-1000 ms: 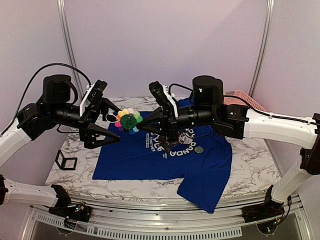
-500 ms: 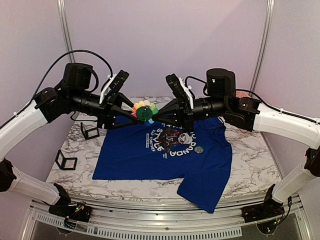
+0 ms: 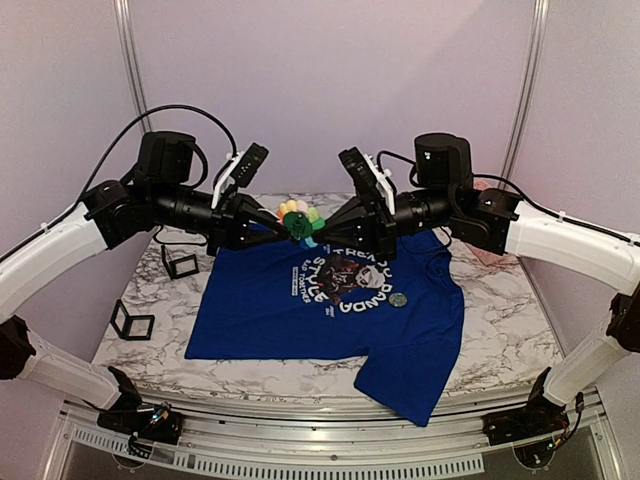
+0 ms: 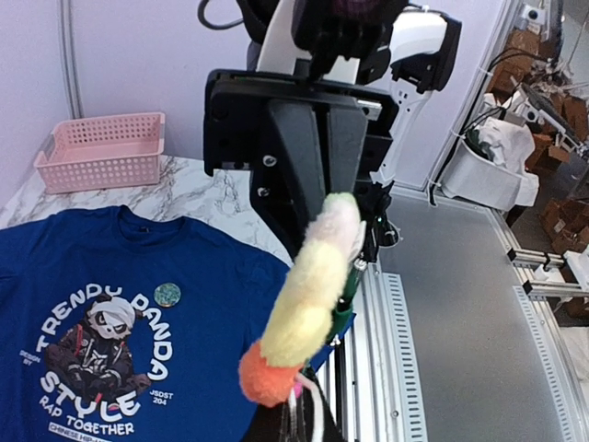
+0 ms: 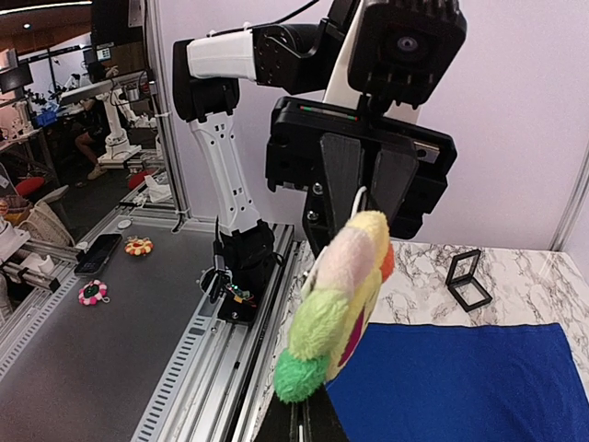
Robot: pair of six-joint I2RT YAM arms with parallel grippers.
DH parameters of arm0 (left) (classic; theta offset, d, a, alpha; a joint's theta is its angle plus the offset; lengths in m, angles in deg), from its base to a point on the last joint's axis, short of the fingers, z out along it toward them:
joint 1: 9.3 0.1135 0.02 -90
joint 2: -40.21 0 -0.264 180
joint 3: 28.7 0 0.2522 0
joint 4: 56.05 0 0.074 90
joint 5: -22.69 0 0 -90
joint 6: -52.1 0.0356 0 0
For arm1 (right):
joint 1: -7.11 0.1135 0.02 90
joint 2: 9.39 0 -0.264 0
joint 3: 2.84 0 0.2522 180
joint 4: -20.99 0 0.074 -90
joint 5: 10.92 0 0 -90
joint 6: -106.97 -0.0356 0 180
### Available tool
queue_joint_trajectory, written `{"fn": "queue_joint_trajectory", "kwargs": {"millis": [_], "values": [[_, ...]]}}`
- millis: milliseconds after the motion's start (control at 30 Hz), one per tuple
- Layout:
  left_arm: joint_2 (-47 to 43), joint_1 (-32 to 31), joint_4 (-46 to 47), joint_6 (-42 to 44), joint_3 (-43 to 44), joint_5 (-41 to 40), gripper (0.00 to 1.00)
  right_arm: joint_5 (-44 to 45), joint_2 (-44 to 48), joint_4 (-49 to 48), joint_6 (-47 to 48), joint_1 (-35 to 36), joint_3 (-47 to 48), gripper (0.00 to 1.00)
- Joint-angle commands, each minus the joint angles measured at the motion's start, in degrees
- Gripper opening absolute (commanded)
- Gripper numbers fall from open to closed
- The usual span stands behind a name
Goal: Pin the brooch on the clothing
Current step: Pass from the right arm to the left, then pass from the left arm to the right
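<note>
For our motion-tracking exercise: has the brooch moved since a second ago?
Yes. In the top view the brooch moved up and right, ending above the collar of the T-shirt.

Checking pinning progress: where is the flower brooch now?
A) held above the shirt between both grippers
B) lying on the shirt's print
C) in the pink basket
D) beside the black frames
A: the brooch hangs above the T-shirt where the left gripper and right gripper tips meet.

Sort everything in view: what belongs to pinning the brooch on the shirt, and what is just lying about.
For the job: brooch, held between the left end effector and the right end effector; blue T-shirt.

Lying about: pink basket; near black frame; far black frame; small round disc on the shirt.
</note>
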Motion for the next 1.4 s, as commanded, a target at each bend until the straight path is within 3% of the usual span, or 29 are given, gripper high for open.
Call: {"fn": "queue_joint_trajectory", "kwargs": {"millis": [0,167,333,700,867,1133,1367], "values": [[-1.3,-0.9,4.8,-3.5,-2.5,-0.1,0.0,-3.2,-1.3,0.0,-0.1,-0.1,1.5,0.0],[-1.5,-1.0,6.9,-4.8,-3.4,-0.2,0.0,-4.5,-1.2,-2.1,-0.6,-0.2,0.7,0.0],[-1.6,-1.2,7.1,-4.7,-3.6,-0.7,0.0,-3.9,-1.3,-6.2,-2.1,-0.1,-0.8,0.24],[-1.4,-1.5,6.8,-4.7,-3.8,-0.8,0.0,-0.5,-2.6,-11.3,-5.0,-0.1,-1.5,0.44],[-1.8,-1.5,6.7,-4.5,-4.0,-0.7,0.0,2.4,-2.7,-11.1,-4.8,-0.1,-1.6,0.44],[-2.3,-1.5,7.4,-3.5,-4.7,0.0,0.0,4.7,-2.7,-11.0,-5.7,-0.4,-2.0,0.36],[-3.1,-1.5,7.4,-2.4,-5.1,0.2,0.0,7.3,-2.3,-12.6,-8.6,-2.1,-4.5,0.43]]}}
